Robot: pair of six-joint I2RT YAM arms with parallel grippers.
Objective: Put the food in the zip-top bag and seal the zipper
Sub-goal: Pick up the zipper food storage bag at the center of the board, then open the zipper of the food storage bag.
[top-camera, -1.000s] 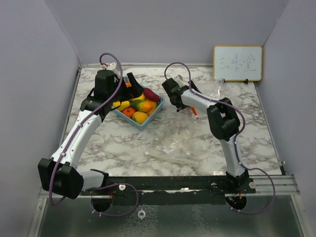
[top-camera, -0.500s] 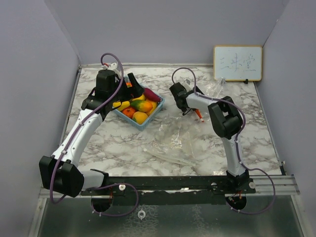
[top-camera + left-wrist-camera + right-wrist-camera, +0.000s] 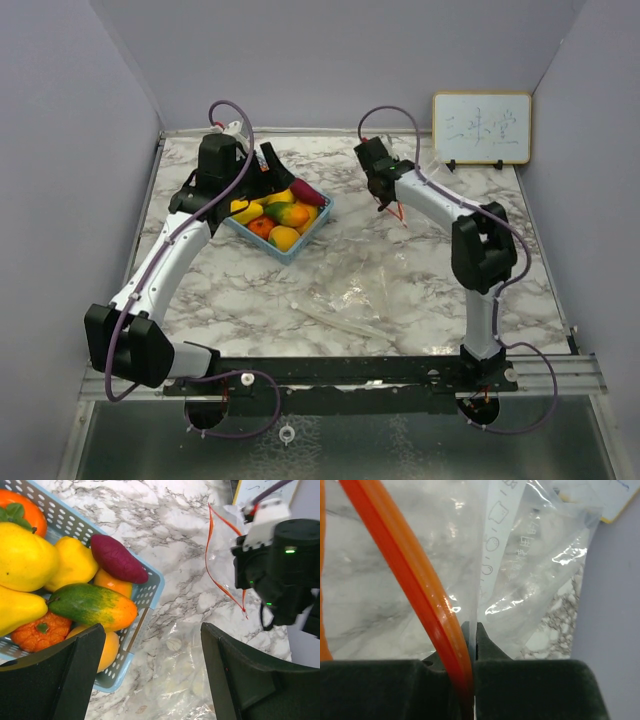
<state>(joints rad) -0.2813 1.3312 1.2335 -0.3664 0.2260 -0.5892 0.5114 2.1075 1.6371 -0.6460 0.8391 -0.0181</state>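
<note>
The food (image 3: 278, 213) fills a light blue basket (image 3: 312, 224) at the far left: a yellow pear (image 3: 25, 560), a green-orange mango (image 3: 92, 605), a purple sweet potato (image 3: 117, 559) and orange pieces. My left gripper (image 3: 265, 170) hovers over the basket's far edge, jaws wide apart and empty (image 3: 152, 680). The clear zip-top bag (image 3: 360, 285) lies crumpled mid-table. Its orange zipper (image 3: 398, 212) is lifted at the far end. My right gripper (image 3: 472, 635) is shut on the bag's film (image 3: 520, 555), right beside the zipper strip (image 3: 415, 575).
A small whiteboard (image 3: 481, 128) leans against the back wall at the right. A loose clear plastic strip (image 3: 335, 318) lies near the front of the marble table (image 3: 230, 290). Grey walls close in three sides.
My right gripper has closed on the bag's edge and lifted a little, pulling the zipper end up. The left gripper has edged slightly toward the back.
</note>
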